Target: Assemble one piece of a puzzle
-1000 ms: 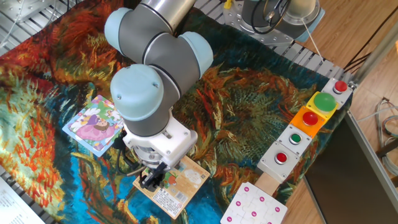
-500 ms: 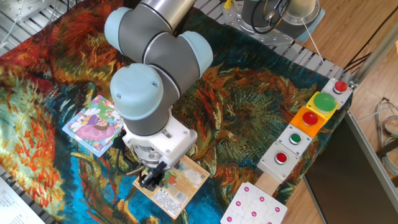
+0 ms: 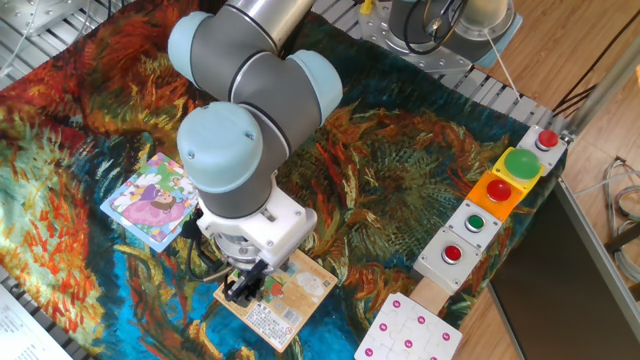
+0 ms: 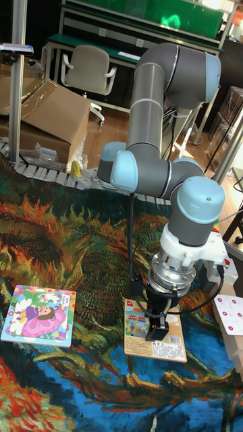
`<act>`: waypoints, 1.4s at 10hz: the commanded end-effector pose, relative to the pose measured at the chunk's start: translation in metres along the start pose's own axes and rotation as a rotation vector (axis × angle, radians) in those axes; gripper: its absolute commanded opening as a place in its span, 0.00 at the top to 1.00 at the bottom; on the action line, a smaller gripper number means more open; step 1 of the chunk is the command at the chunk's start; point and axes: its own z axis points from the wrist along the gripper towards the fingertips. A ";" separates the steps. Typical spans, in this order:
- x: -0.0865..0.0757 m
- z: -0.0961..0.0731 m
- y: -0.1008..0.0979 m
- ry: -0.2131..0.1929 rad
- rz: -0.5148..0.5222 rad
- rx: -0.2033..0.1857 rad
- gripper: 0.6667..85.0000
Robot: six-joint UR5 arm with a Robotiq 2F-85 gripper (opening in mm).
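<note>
The puzzle (image 3: pixel 152 198) (image 4: pixel 39 314) lies flat on the patterned cloth at the left, a square pastel picture with a pink-purple figure and a light-blue rim. My gripper (image 3: pixel 240 292) (image 4: pixel 156 329) points straight down onto the left part of an orange printed card (image 3: pixel 303 285) (image 4: pixel 177 339), well to the right of the puzzle. Its black fingers stand close together and touch or nearly touch the card. The piece is hidden; whatever lies between the fingertips is covered by the fingers.
A white board with pink dots (image 3: pixel 410 330) (image 4: pixel 231 314) lies right of the card. A box of red, green and orange buttons (image 3: pixel 495 205) lines the right table edge. The arm's elbow (image 3: pixel 250 80) hangs over the table's middle.
</note>
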 end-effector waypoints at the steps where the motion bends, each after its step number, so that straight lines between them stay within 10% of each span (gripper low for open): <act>1: -0.004 0.000 0.000 -0.010 0.010 -0.003 0.33; 14: -0.003 0.002 -0.009 0.000 0.016 0.034 0.33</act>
